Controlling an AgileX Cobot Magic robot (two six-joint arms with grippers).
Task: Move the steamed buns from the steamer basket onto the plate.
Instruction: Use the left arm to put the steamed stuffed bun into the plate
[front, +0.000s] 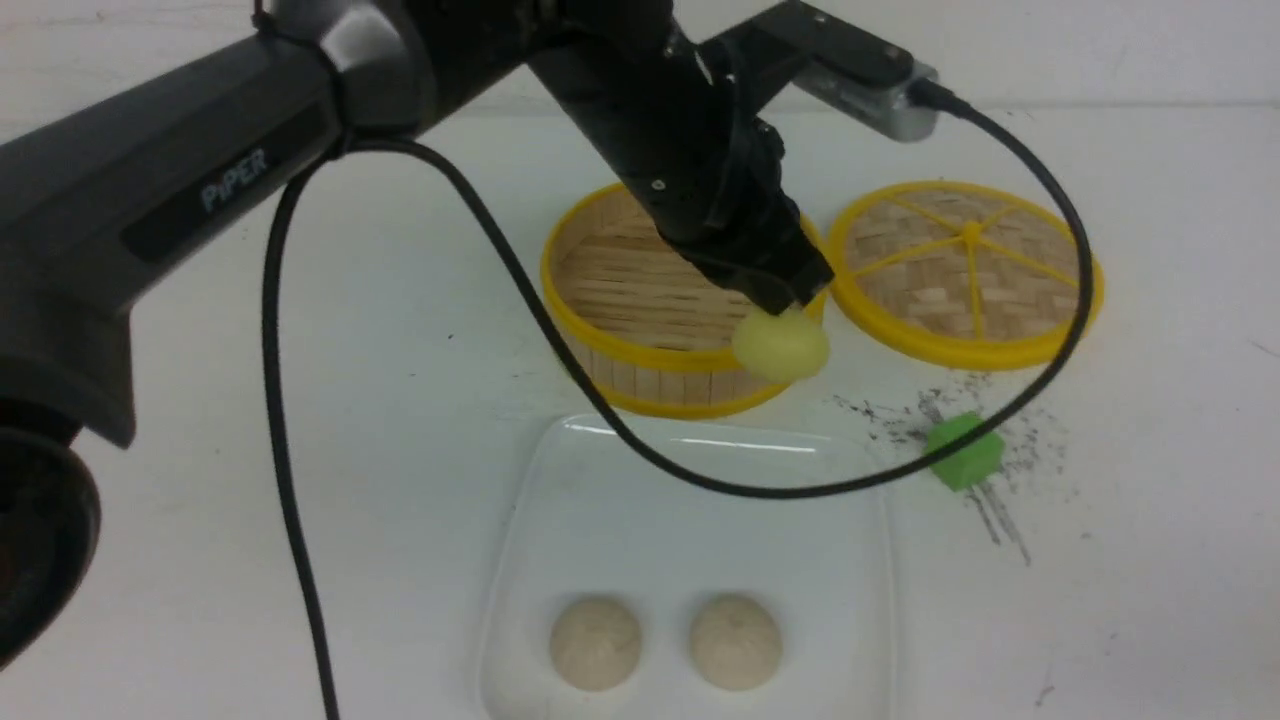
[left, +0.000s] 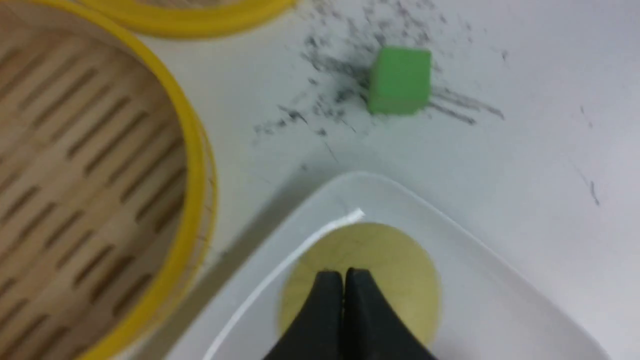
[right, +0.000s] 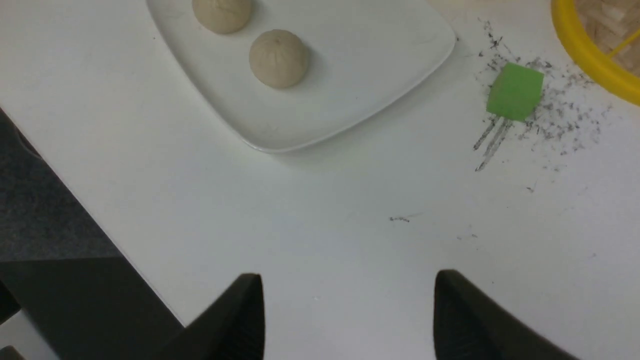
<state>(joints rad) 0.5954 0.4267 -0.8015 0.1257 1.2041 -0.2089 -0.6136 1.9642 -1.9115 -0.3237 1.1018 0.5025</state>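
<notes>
In the front view, my left gripper holds the pale yellow round bun up in the air, in front of the near wall of the round bamboo steamer basket with yellow rims. The part of the basket floor I can see is bare. The big shiny white square plate lies just on my side of the basket. Two pale beige round buns sit on its near part. A flat woven lid with a yellow rim lies beside the basket, and a small green cube lies near the plate's far right corner.

In the left wrist view, the two black fingers are pressed together, pinching the top of the yellow bun. It hangs over a corner of the plate, outside the basket's rim.

In the right wrist view, my right gripper has its fingers spread wide with nothing between them. It is above the white table, off to one side of the plate.

I think I am carrying the last bun across. Next I need to bring it further in over the plate — away from the rim and the two buns there. Then I should go down gently and open the fingers. The pinch looks small, so a jerk could drop the bun — and a round bun may roll.
</notes>
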